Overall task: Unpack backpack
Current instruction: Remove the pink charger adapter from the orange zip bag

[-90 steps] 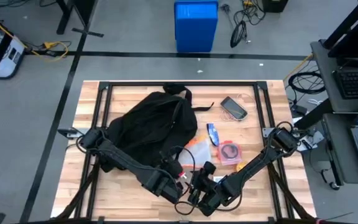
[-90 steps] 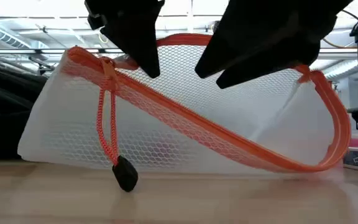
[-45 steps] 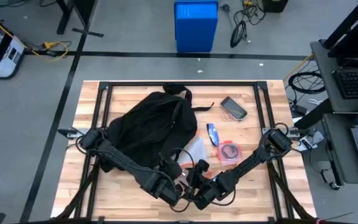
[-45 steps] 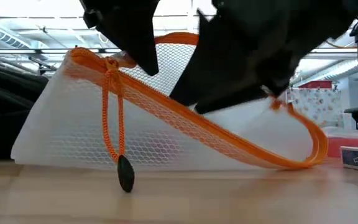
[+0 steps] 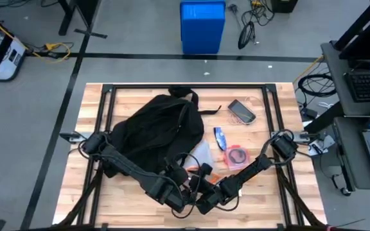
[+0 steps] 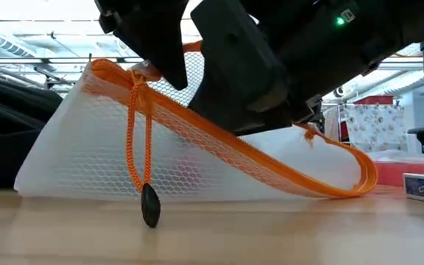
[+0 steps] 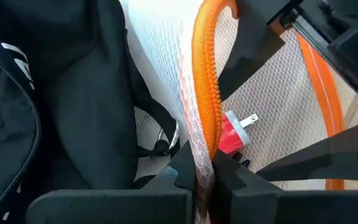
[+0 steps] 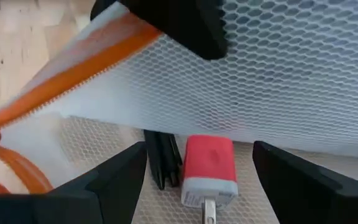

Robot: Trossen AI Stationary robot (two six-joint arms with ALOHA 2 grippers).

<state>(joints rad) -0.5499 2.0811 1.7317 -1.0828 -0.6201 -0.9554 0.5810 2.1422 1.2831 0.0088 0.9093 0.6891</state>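
mesh pouch (image 6: pixel 197 158) rim in left claw (image 7: pixel 202 177)

You have the backpack (image 5: pixel 156 131), large, black and soft, lying slumped flat on the left-centre of the desk (image 5: pixel 262 192), its straps and top handle trailing toward the far edge, a bit of white lettering showing on its fabric in the left wrist view.

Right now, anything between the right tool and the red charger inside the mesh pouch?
Nothing visible. The right tool is open inside the mesh pouch, with the red charger straight ahead between its fingers. The left tool is pinching the pouch's orange zipper edge, keeping the mouth open.
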